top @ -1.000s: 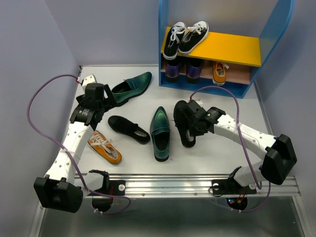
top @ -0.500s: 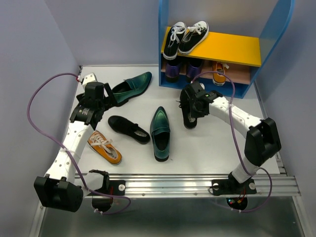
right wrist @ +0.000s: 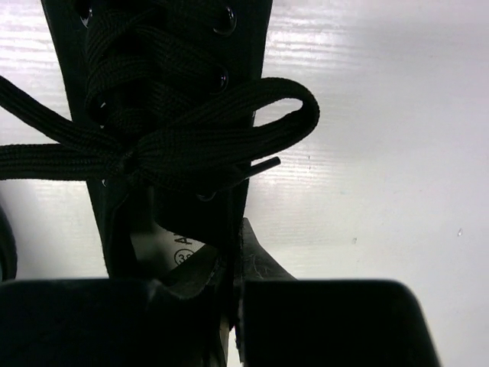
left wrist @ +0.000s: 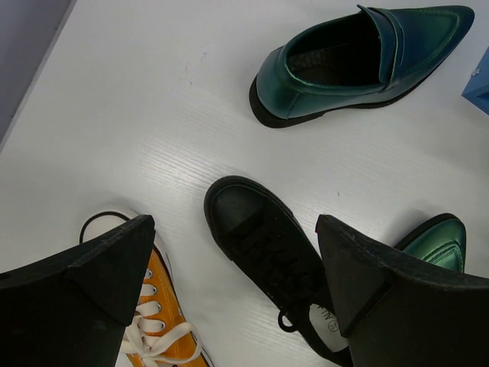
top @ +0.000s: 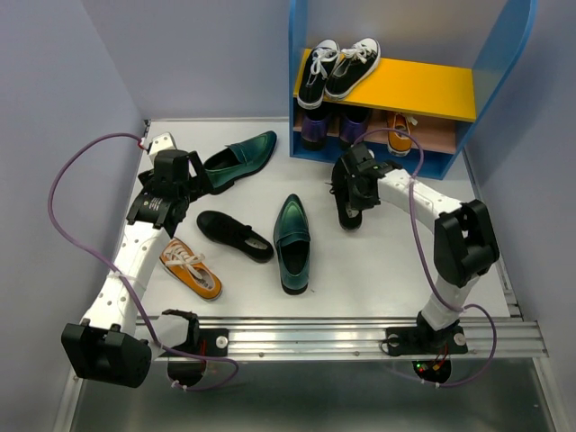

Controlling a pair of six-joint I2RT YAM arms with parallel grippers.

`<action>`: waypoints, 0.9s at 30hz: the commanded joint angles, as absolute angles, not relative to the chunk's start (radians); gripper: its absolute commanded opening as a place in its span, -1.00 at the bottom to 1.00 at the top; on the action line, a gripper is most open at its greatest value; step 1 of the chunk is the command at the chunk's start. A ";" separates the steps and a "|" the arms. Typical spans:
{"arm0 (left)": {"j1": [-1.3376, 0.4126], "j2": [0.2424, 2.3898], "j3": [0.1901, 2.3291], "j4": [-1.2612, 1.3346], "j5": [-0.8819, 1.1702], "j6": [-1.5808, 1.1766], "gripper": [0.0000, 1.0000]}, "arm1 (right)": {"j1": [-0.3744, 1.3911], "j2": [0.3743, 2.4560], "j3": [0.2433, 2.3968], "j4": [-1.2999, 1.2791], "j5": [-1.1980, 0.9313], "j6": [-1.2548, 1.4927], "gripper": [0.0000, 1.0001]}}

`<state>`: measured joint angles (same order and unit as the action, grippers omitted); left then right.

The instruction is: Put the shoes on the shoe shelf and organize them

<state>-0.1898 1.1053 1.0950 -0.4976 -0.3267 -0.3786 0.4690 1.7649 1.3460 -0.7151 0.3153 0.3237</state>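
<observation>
Shoe shelf (top: pixel 423 90): far right corner of the worktop (top: pixel 387 261), straight beyond the right end effector (top: pixel 353 184).
Black low shoe (top: pixel 348 219): just short of the lower board (top: pixel 436 137), long axis near-to-far, toe toward the shelf.
Right end effector: clamped on its collar; nearer arm.
Left end effector (left wrist: pixel 237 260): spread, empty, over the other black shoe (left wrist: pixel 244 214).
</observation>
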 commanded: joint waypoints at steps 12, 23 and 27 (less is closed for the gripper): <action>-0.193 1.083 1.118 -0.472 -0.356 -0.361 0.98 | 0.302 1.787 1.440 -0.612 0.311 0.258 -0.99; -0.193 1.086 1.124 -0.474 -0.359 -0.356 0.98 | 0.196 1.750 1.391 -0.604 0.328 0.239 -0.99; -0.193 1.089 1.129 -0.474 -0.359 -0.353 0.98 | 0.149 1.717 1.353 -0.597 0.316 0.235 -0.99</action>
